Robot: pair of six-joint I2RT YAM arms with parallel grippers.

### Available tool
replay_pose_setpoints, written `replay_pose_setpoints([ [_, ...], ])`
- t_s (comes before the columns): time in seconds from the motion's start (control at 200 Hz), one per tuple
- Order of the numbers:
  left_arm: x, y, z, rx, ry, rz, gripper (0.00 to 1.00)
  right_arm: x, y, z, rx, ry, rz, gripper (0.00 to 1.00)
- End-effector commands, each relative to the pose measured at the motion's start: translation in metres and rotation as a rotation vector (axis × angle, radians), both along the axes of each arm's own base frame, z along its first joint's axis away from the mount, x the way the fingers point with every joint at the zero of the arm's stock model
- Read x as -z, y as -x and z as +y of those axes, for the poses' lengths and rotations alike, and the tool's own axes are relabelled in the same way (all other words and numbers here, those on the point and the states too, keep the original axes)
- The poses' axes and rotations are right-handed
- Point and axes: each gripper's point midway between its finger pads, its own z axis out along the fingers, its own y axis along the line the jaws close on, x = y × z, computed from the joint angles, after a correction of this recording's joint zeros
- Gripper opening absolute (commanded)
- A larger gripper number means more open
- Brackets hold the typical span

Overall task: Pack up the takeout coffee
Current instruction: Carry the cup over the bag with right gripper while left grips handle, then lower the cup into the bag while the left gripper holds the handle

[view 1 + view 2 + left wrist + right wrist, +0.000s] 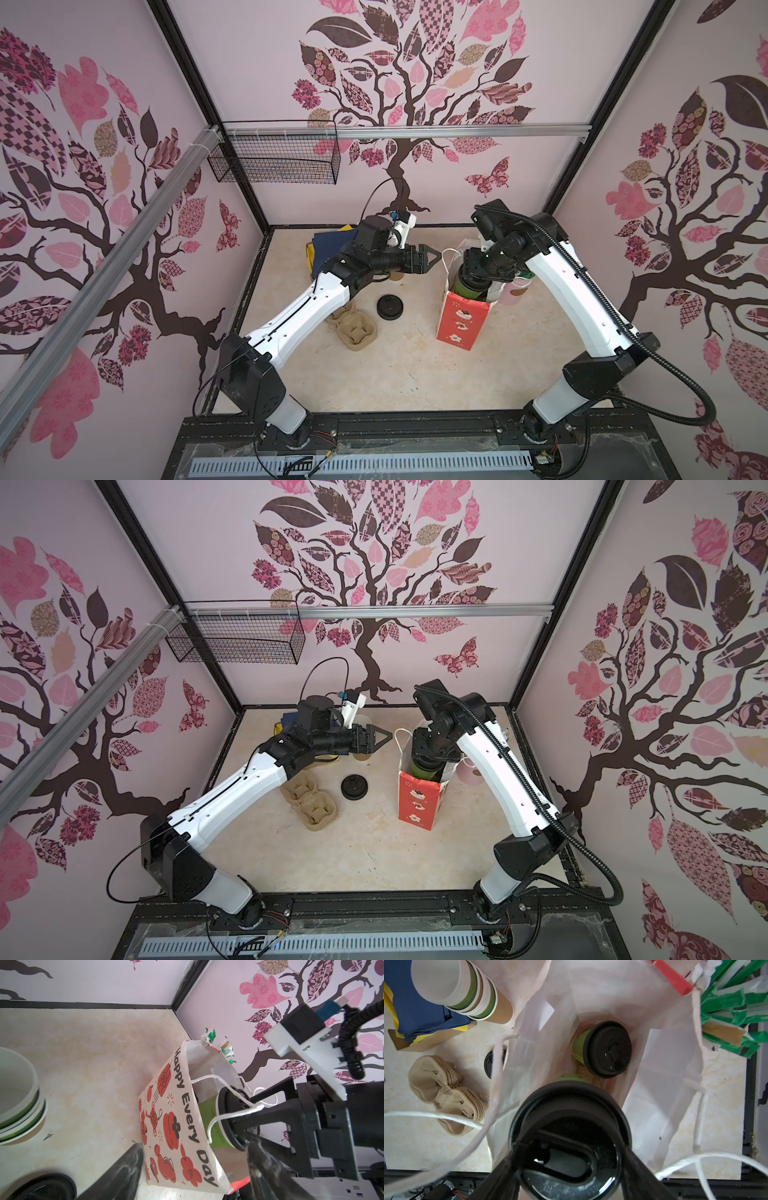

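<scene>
We find both top views evenly and brightly lit. The marbled tabletop (415, 374) is pale, and only faint, soft-edged shadows hug the paper bag (459, 320), so the light seems diffuse and from above. The black frame posts (196, 83) splay toward the edges with wide-lens distortion. In the left wrist view the bag's print is sharp, while the fingers (128, 1167) of the left gripper (193, 1140), close to the lens, are smeared and streaked with glare. In the right wrist view the lidded green cup (571, 1109) nearest the lens is out of focus, its lid mirroring bright patches. The bag's white inside looks washed out. The second lidded green cup (607, 1049) is crisp, with a small highlight.
</scene>
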Motion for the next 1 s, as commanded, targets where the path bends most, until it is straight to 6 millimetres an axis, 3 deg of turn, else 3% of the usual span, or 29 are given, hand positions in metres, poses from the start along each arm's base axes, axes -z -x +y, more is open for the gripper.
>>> replay_pose_setpoints([
  [0.0,-0.031,-0.001,-0.016,0.063,0.066,-0.084,0.77,0.011,0.001,-0.01,0.106,0.031,0.046,0.66],
  [0.15,-0.033,-0.002,-0.026,0.098,0.092,-0.091,0.7,0.017,-0.002,-0.013,0.148,0.043,0.056,0.66],
  [0.42,-0.034,-0.02,-0.041,0.095,0.118,-0.087,0.45,0.024,-0.001,-0.017,0.287,0.019,0.069,0.67],
  [0.635,-0.031,-0.022,-0.045,0.095,0.136,-0.064,0.16,0.026,-0.002,-0.015,0.381,-0.024,0.079,0.67],
  [0.785,-0.029,-0.026,-0.037,0.024,0.127,-0.028,0.0,0.031,0.0,-0.017,0.42,-0.027,0.101,0.66],
  [0.995,-0.032,-0.026,-0.014,-0.128,0.183,0.066,0.0,0.034,0.001,-0.019,0.436,-0.029,0.115,0.65],
])
